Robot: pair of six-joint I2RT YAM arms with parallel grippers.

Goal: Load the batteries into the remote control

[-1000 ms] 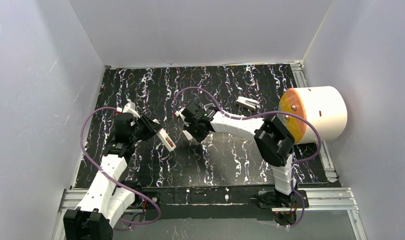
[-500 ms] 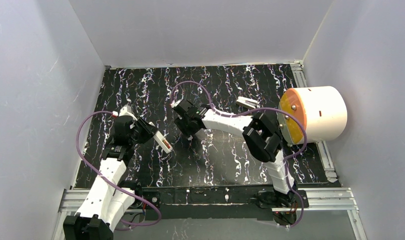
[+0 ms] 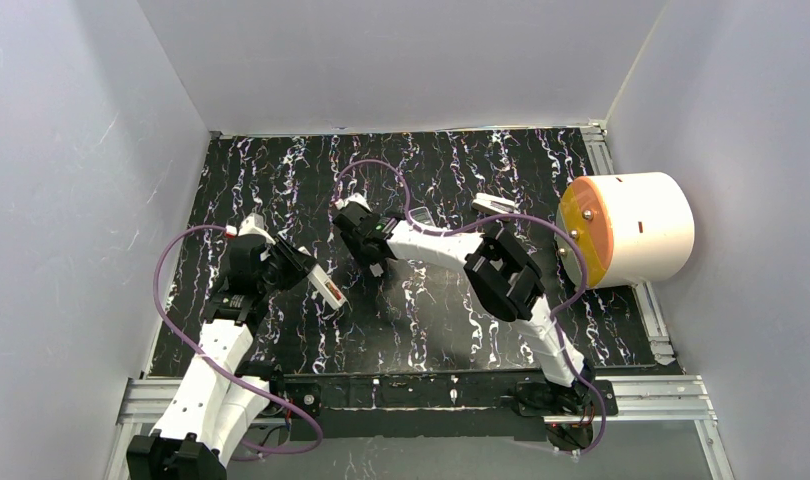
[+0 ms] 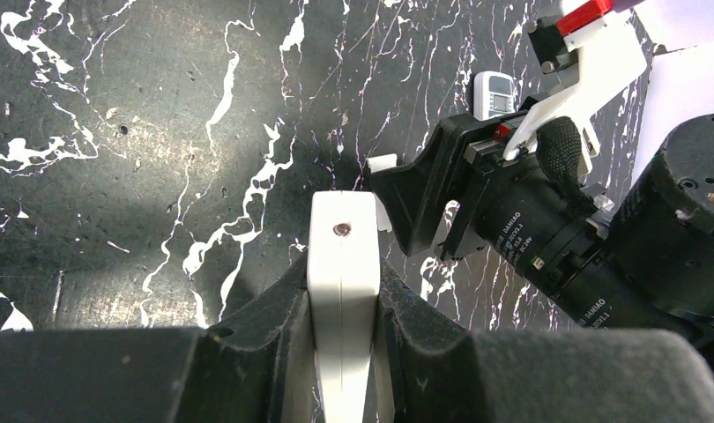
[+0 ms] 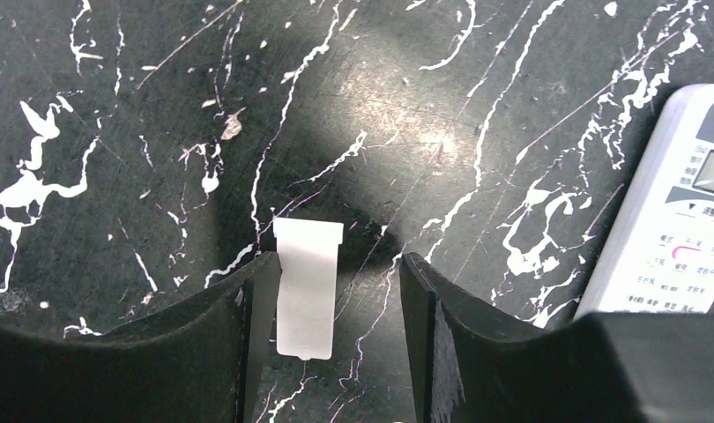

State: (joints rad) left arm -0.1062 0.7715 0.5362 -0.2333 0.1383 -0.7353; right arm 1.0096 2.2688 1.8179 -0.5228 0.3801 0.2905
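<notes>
My left gripper (image 3: 299, 268) (image 4: 343, 282) is shut on a white remote control (image 3: 328, 287) (image 4: 342, 264), held edge-up above the dark marbled table (image 3: 441, 320). A reddish streak shows on the remote's upper face in the top view. I cannot make out the batteries themselves. My right gripper (image 3: 371, 255) (image 5: 336, 264) hangs just right of the remote, open. A small flat white cover (image 5: 307, 295) (image 3: 378, 268) lies between its jaws, close against the left finger (image 5: 252, 308) and apart from the right one.
A second white remote with a display (image 3: 494, 207) (image 5: 680, 220) (image 4: 495, 92) lies on the table behind the right arm. A white drum with an orange face (image 3: 626, 228) stands at the right edge. Grey walls close in three sides.
The right gripper's jaws have opened, and that arm has swung left and slightly back. The left arm with the remote has shifted a little left and toward me.
</notes>
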